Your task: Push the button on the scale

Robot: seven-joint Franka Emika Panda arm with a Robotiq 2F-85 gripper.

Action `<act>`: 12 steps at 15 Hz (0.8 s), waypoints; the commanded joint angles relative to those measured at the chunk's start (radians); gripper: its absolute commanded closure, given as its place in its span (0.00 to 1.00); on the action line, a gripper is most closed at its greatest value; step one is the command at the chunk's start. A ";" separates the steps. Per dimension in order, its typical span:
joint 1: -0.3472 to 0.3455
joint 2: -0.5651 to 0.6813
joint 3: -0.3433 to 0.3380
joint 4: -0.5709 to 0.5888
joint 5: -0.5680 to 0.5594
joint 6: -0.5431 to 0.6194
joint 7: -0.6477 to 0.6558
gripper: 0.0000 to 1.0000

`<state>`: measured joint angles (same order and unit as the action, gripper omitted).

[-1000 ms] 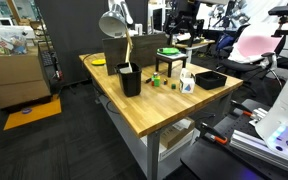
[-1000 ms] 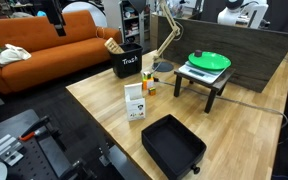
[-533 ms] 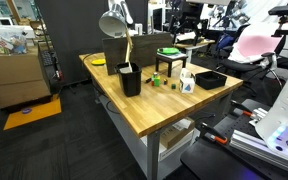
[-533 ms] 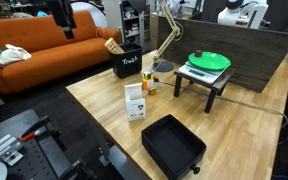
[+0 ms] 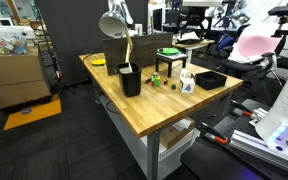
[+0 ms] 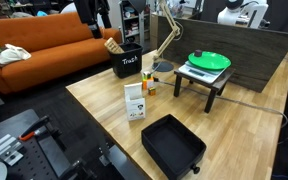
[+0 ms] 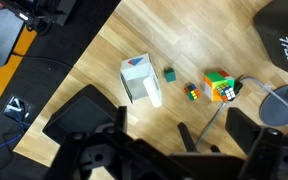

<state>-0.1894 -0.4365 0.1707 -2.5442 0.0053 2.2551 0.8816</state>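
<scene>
The black gripper point(image 7: 181, 148), spread wide and empty, hangs well apart from the flat white scale point(image 6: 198, 72) (outside the wrist view).

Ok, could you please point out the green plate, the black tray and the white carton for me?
green plate point(image 6: 209, 60): in an exterior view, middle of its top.
black tray point(image 6: 174, 146): in an exterior view, its bare floor.
white carton point(image 6: 135, 102): in an exterior view, its front face.

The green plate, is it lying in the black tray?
No, the green plate sits on the scale, apart from the black tray.
</scene>
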 commanded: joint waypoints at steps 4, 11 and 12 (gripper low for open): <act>0.027 0.010 -0.021 0.006 -0.014 -0.002 0.026 0.00; -0.016 0.052 -0.020 0.043 -0.072 0.029 0.091 0.00; -0.032 0.067 -0.023 0.056 -0.106 0.041 0.123 0.00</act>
<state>-0.1909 -0.4236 0.1554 -2.5340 -0.0252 2.2660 0.9307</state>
